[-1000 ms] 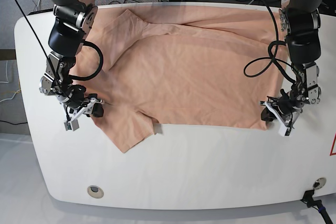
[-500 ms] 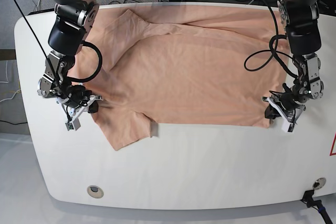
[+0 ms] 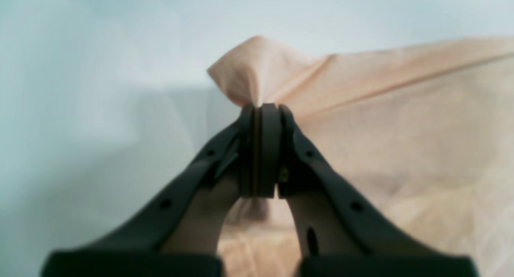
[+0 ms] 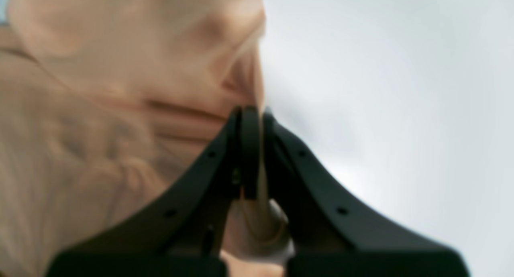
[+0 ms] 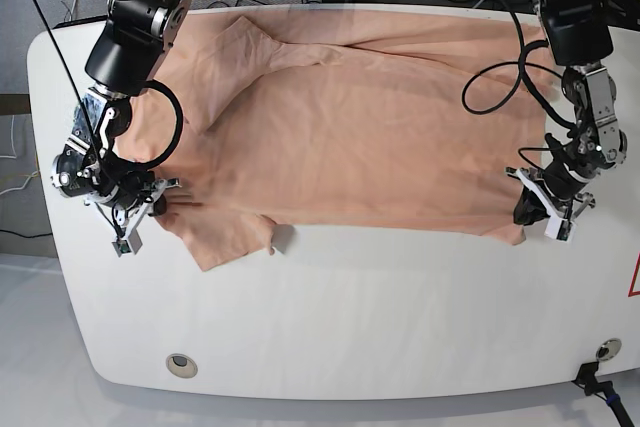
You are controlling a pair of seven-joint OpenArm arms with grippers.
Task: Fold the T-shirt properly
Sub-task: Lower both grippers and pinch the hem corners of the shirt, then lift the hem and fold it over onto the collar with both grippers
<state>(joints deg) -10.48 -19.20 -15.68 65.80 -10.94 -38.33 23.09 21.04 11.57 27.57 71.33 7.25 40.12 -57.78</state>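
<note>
Nearest the front edge of the white table (image 5: 330, 337), the two grippers have each taken a corner of the T-shirt (image 5: 360, 137)'s near edge. The left gripper (image 3: 261, 108) is pinched fully together on a small peak of salmon cloth at the hem corner, the fabric bunching up just above its tips; in the base view it sits at that view's right, at the shirt's lower corner (image 5: 520, 229). The right gripper (image 4: 253, 110) is likewise clamped tight, with a thin fold of cloth caught between its pads and more of it billowing to one side (this close view is blurred, so how deep the bite goes I cannot tell). Its arm stands at the base view's left, beside the near sleeve (image 5: 225, 237). Beyond them the shirt lies spread across the middle of the table, mostly flat, its far edge and the other sleeve (image 5: 245, 37) reaching the back rim. This looks like the start of the first fold: both grasps made, nothing lifted over yet. The next move probably calls for raising both corners together and carrying them evenly toward the far edge, keeping the cloth taut between the arms so it does not skew.
</note>
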